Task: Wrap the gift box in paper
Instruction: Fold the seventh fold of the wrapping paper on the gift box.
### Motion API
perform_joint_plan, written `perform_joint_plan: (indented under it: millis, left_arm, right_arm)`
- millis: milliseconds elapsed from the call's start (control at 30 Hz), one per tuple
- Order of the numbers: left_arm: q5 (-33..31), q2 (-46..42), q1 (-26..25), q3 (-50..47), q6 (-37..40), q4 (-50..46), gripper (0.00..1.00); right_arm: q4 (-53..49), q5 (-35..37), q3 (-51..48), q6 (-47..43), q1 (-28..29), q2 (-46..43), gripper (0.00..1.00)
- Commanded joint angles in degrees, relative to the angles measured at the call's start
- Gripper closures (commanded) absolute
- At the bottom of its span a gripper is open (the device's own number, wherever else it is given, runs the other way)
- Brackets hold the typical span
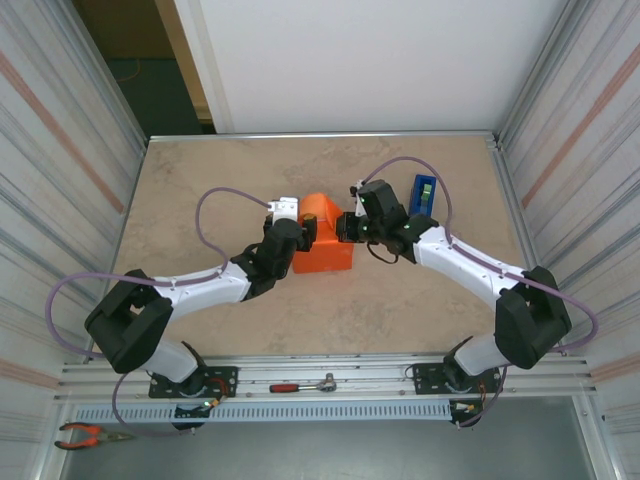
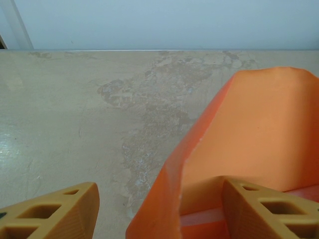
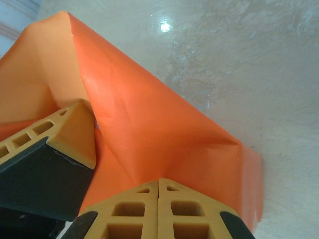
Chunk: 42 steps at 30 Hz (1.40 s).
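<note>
Should the upright flap spring back before it is creased, paper [image 1: 322, 250] may slacken around the gift box, presumably hidden beneath it, mid-counter [image 1: 200, 200]. Left fingers [image 2: 239, 204]: partly open, straddling the flap's edge, clamping nothing. Right fingers [image 3: 159, 204]: closed together, tips against the paper's right side.

Top camera looks down over table [image 1: 180, 180], wrist cameras close, sharing orange paper [image 2: 259, 129]

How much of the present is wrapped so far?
The orange paper is already folded up into a boxy bundle. In hand: the left end effector, open, straddles a raised flap edge; the right end effector, shut, sits by the paper. Left: flattening that flap and probably taping, with the blue tape dispenser.
</note>
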Motion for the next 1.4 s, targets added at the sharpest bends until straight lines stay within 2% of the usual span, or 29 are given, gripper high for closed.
perform_joint_plan:
  millis: [0, 367, 567, 1133, 1367]
  left_arm:
    - [-0.9, -0.2, -0.7, -0.6, -0.3, -3.5, 0.34]
    - [-0.9, 0.0, -0.8, -0.9, -0.2, -3.5, 0.34]
    - [-0.9, 0.1, -0.7, -1.0, -0.3, -3.3, 0.34]
    - [-0.9, 0.7, -0.7, -1.0, -0.3, -2.8, 0.34]
    - [-1.0, 0.7, -0.7, -1.2, -0.4, -2.7, 0.34]
  right_arm:
    - [-8.2, 2.5, -2.4, -3.3, 1.6, 2.9, 1.0]
    - [-2.9, -4.9, 0.9, 0.8, -5.7, -0.2, 1.0]
    - [-1.9, -7.1, 3.6, 0.9, -6.4, 2.0, 1.0]
    - [-1.2, -7.5, 6.4, -1.1, -0.8, 6.4, 1.0]
    - [-4.2, -3.8, 6.9, -5.0, 3.0, 7.5, 1.0]
